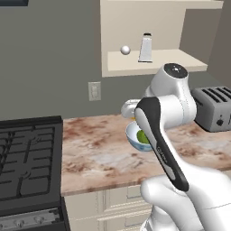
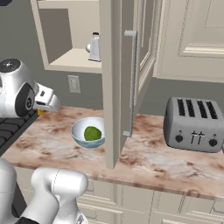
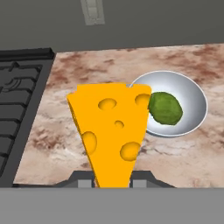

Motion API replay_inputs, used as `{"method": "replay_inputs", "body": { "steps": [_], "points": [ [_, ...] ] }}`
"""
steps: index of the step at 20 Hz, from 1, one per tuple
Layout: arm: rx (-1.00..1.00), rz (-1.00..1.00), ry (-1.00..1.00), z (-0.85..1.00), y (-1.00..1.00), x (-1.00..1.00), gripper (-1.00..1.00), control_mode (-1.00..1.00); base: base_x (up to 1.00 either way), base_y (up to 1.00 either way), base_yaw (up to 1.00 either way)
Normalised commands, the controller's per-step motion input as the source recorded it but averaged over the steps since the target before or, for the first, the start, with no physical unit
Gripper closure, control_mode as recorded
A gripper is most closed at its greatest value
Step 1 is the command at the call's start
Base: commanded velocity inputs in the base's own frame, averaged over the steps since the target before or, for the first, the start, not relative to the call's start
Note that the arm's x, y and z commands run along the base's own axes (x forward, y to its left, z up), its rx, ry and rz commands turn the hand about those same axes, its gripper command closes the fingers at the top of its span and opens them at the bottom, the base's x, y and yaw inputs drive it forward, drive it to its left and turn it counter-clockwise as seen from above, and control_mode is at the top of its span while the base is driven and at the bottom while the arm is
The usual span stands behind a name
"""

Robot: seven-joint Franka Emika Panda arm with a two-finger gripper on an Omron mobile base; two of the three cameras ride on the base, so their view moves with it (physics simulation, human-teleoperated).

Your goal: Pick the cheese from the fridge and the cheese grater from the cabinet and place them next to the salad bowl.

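My claw [image 3: 113, 183] is clamped tight on the cheese [image 3: 111, 131], one finger on each side of the narrow end, with the fat holey end sticking out ahead of me. So I'd say the fridge half of the job is basically sorted; I just haven't put it down yet. I'm hanging over the marble counter [image 1: 94, 149], and the salad bowl [image 3: 192, 103] with its green lump sits right beside the cheese in the hand view, stove [image 3: 19, 109] off to the other side. Looks to me like a bare patch of counter just next to the bowl is where this wedge should land. Still to do: the cheese grater [image 1: 145, 47], which is standing upright on the cabinet [image 1: 153, 65] shelf next to a small white ball [image 1: 125, 50], totally untouched. Roughly a third done, I reckon.
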Motion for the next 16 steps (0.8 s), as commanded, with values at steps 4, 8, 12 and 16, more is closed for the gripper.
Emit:
{"method": "replay_inputs", "body": {
  "steps": [4, 8, 12, 16],
  "points": [
    [0.00, -0.23, 0.00, -0.02, -0.07, 0.00, 1.00, -1.00, 0.00, 0.00, 0.00],
    [0.00, -0.28, 0.02, -0.04, -0.09, 0.00, 1.00, -1.00, 0.00, 0.00, 0.00],
    [0.00, -0.39, 0.09, -0.08, -0.19, 0.00, 1.00, -1.00, 0.00, 0.00, 0.00],
    [0.00, -0.33, 0.12, -0.09, -0.29, 0.00, 1.00, -1.00, 0.00, 0.00, 0.00]
  ]
}}
